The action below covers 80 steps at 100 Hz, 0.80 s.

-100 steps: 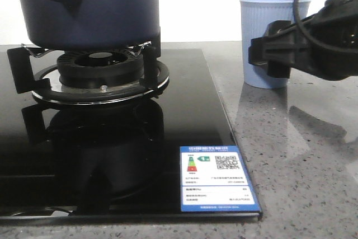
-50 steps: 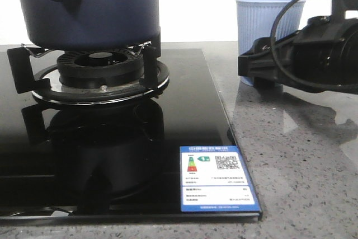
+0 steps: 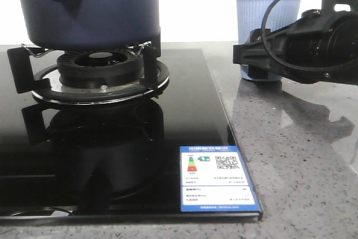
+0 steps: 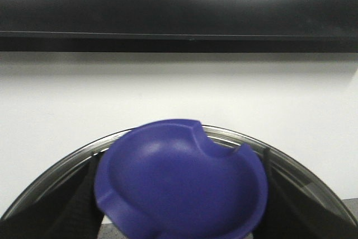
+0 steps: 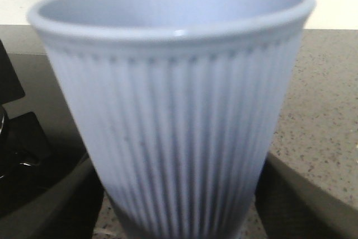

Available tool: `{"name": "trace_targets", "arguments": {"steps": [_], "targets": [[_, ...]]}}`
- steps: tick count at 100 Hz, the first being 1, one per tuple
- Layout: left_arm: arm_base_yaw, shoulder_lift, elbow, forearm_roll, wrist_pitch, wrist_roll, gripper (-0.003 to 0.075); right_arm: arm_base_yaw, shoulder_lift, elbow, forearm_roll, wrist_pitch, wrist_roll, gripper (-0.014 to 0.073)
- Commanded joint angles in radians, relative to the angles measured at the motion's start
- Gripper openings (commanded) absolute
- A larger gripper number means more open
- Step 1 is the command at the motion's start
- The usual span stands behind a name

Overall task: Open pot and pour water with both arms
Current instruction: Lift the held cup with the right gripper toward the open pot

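Note:
The dark navy pot stands on the gas burner at the back left, its top cut off by the front view. My left gripper is shut on the blue knob of a glass lid, held up against a white wall, with a dark finger on each side of the knob. It does not show in the front view. My right gripper is shut on the light blue ribbed cup near its base, on the counter to the right. What the cup holds is hidden.
A black glass cooktop with black pan supports fills the left side and carries a blue and white sticker at its front right corner. Speckled grey counter lies to the right. A cable loops over my right arm.
My right arm has moved left and forward until its fingers closed around the cup's base. The cup has shifted slightly left. The pot has not moved.

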Motion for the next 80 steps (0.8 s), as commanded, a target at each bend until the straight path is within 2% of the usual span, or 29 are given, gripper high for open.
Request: {"name": "trace_targets", "arguments": {"steps": [1, 15, 52, 66, 80], "targets": [[0.000, -0.020, -0.041, 0.002, -0.107, -0.001, 0.0402, -0.006, -0.032, -0.027, -0.012, -0.088, 0.002, 0.0451], [0.000, -0.020, -0.041, 0.002, -0.107, -0.001, 0.0402, -0.006, -0.032, -0.027, -0.012, -0.090, 0.002, 0.0344], [0.000, -0.020, -0.041, 0.002, -0.107, -0.001, 0.0402, -0.006, -0.032, -0.027, -0.012, -0.106, 0.002, 0.0342], [0.000, -0.020, -0.041, 0.002, -0.110, -0.001, 0.0402, -0.006, -0.032, -0.027, -0.014, -0.106, -0.008, 0.0264], [0.000, -0.020, -0.041, 0.002, -0.110, -0.001, 0.0402, -0.006, -0.036, -0.027, -0.028, -0.110, -0.014, 0.0255]]}}
